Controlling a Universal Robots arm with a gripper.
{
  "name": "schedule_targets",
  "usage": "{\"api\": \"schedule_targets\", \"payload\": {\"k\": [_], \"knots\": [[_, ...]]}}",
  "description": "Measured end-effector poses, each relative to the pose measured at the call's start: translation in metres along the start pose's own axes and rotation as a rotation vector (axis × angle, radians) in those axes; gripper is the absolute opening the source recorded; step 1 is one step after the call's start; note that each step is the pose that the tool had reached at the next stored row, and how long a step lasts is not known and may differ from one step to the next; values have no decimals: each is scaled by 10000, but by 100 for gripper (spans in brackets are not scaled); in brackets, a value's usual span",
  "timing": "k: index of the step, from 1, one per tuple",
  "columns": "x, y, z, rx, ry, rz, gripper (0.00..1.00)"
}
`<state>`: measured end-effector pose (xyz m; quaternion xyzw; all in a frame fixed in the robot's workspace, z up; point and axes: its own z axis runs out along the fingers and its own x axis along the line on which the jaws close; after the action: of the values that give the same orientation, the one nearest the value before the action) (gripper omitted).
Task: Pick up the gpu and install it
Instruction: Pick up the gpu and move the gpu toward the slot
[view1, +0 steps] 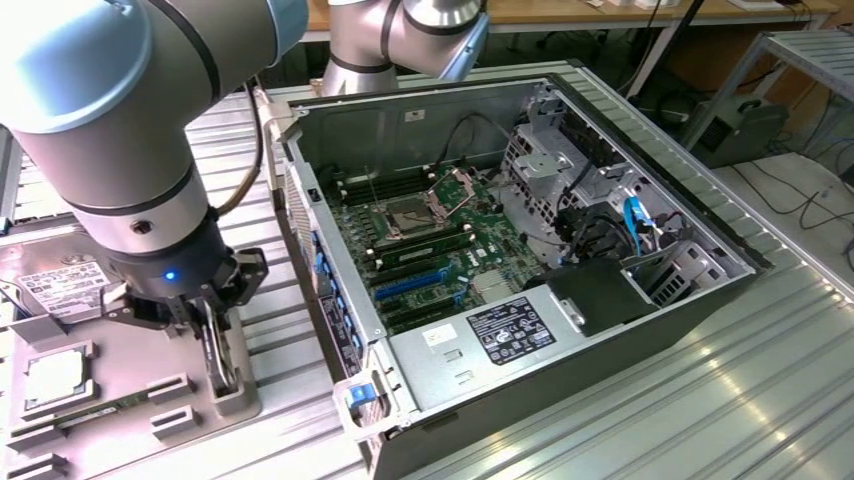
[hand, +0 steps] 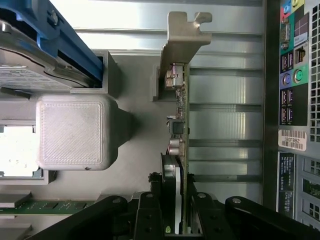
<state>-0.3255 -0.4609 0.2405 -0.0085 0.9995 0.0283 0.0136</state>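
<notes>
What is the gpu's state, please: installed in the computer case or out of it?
Out. The gpu stands on edge in the grey tray outside the case, the gripper at it.

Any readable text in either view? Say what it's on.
"18GF882", as best it reads: white barcode sticker on the computer case rear.
Power supply label: print too small to read.
Hard drive label: too small to read.
gpu: no text made out.
</notes>
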Motion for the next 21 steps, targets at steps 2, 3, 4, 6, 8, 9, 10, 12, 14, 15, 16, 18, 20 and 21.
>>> {"api": "schedule_targets", "payload": {"k": [2,3,4,6,8,9,10,12,14,15,16,18,20,21], "knots": [[-1,2,-35,0,0,0,28],[-1,3,-54,0,0,0,28],[-2,5,-94,0,0,0,28],[-3,7,-120,0,0,0,28],[-4,8,-147,0,0,0,28],[-4,9,-157,0,0,0,28],[-4,9,-167,0,0,0,28],[-5,10,-183,0,0,0,28],[-6,12,-205,0,-1,0,28],[-6,12,-217,0,0,0,28],[-6,13,-231,0,0,0,28],[-7,15,-260,0,0,0,28],[-8,17,-304,0,0,0,28],[-9,18,-321,0,-1,0,28]]}}
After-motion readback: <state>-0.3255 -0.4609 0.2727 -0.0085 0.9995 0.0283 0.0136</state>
